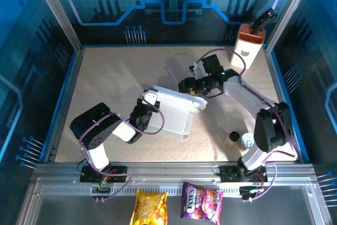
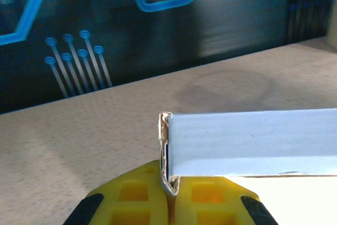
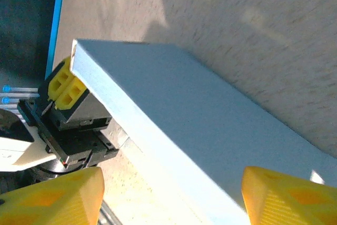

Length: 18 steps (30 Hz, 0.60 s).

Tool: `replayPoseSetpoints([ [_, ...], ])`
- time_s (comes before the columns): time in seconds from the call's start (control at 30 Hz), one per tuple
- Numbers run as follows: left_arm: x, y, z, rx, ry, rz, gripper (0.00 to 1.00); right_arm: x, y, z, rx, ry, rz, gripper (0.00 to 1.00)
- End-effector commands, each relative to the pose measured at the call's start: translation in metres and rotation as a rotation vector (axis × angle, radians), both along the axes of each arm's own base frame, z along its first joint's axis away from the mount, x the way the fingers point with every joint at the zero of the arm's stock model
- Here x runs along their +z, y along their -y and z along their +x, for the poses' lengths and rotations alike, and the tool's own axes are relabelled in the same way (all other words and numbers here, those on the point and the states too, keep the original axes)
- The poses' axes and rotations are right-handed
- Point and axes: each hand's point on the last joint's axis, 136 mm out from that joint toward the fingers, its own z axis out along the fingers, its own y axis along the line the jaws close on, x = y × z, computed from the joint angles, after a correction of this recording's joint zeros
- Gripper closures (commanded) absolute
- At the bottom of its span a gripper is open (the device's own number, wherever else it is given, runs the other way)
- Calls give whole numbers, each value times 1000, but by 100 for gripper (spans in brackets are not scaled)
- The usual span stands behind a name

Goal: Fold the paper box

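Cardboard paper box [image 1: 176,114], smooth and rectangular, pinched by left claw [image 2: 169,193]; right claw [image 3: 171,185] open.

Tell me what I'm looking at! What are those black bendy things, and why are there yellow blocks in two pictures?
Those are two robot arms bolted to a table. One camera looks down from above; two small cameras ride on the wrists, so the yellow blocks are the arms' own fingers. The left gripper pinches a corner of the paper box. The right gripper is open by the box's other end. A white-and-orange container stands at the back.
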Motion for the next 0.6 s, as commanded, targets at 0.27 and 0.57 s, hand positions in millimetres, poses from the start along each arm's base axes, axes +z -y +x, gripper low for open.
replayPoseSetpoints([
  [0.27,9,-32,15,239,17,-108,100,-3,22,-5,-69,-15,-14,29],
  [0.57,5,-39,-2,217,-23,-223,74,-4,21,-6,-72,-17,-3,29],
])
